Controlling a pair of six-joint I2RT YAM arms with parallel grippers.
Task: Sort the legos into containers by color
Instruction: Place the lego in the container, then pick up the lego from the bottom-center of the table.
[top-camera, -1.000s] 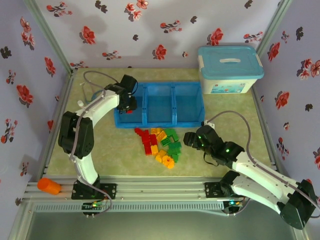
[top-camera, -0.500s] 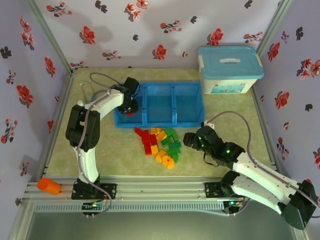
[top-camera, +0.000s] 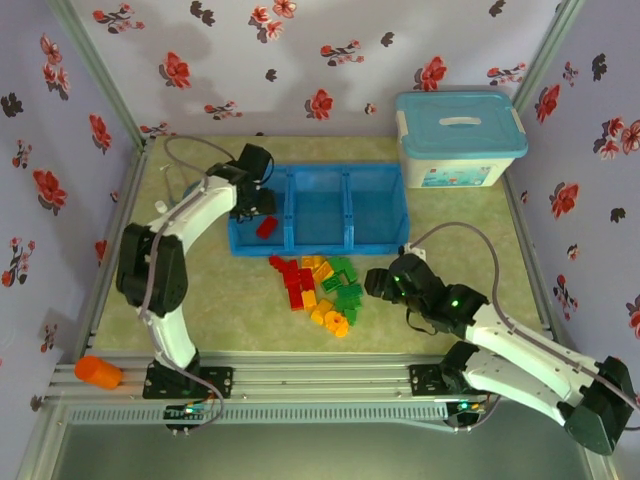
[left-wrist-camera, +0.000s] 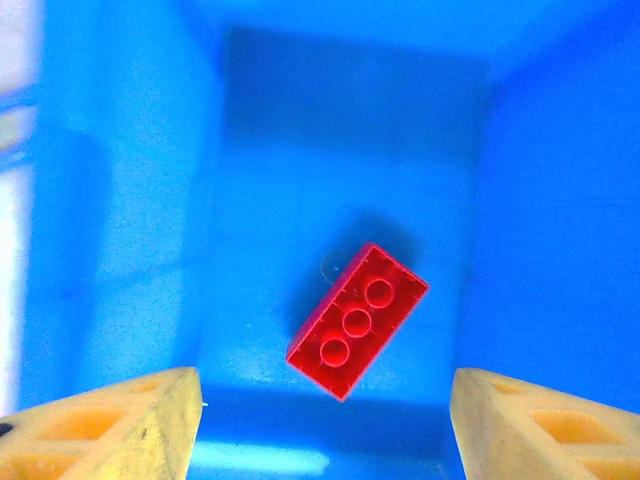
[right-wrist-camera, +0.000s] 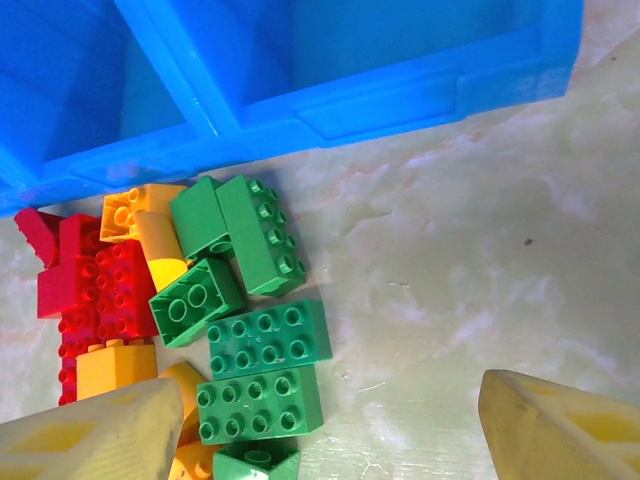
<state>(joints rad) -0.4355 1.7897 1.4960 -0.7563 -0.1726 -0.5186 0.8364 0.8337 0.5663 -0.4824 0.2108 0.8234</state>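
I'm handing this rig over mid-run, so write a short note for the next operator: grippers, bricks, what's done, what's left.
Left gripper: open, holding nothing, above the left compartment of the tray.
Right gripper: open, holding nothing, at the right edge of the brick pile.
Bricks: one red brick lies loose in the left compartment; the other red, yellow-orange and green ones are piled on the table in front of the tray.
Done: one red brick sorted.
Left: the whole pile, by colour.
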